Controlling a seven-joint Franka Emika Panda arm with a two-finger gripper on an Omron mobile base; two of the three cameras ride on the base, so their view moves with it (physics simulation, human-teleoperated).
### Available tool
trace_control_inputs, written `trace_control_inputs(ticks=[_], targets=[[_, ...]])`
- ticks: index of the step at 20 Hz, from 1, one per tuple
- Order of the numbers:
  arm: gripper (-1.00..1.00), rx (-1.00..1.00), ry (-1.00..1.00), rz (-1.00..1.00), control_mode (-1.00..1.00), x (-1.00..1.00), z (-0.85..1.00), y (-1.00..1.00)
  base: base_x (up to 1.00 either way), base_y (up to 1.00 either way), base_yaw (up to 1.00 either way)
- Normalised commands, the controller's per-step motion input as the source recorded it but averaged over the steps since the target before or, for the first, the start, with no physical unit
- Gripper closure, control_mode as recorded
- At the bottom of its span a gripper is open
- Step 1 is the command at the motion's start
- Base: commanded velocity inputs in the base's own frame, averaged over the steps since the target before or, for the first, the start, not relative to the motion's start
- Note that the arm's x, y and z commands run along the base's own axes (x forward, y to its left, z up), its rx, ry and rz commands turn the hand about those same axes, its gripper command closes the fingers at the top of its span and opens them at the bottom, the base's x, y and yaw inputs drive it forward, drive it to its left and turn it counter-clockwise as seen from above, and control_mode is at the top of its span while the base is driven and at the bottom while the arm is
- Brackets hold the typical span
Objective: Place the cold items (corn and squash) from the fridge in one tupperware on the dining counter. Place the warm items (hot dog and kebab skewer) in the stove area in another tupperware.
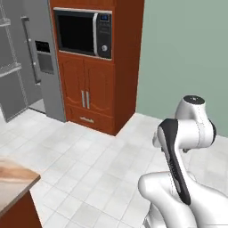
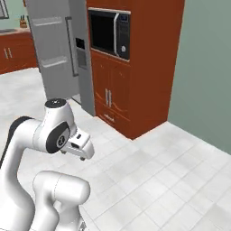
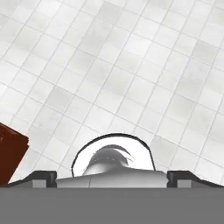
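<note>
The grey steel fridge (image 1: 31,67), door swung open, is seen left of the microwave (image 1: 83,33); the fingers (image 3: 111,177) are spread, released.

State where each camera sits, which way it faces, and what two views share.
Left base view: behind the arm on its left, facing the fridge, microwave and counter corner.
Right base view: behind on its right, facing the same things; arm at lower left.
Hand view: on the hand, facing down at floor tiles; open fingers at the bottom.
Both base views share fridge, microwave and cabinet.
</note>
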Motion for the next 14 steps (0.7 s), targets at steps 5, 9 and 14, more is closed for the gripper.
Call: trace_control_inputs(ticks=[5,9,14], targets=[[-1.00,0.00,0.00,0.00,1.00,0.00,0.00,0.00,1.00,-0.44,0.71],[-1.00,0.00,0.00,0.00,1.00,0.00,0.00,0.00,1.00,-0.43,0.73],[-1.00,0.00,0.00,0.00,1.00,0.00,0.00,0.00,1.00,-0.49,0.71]])
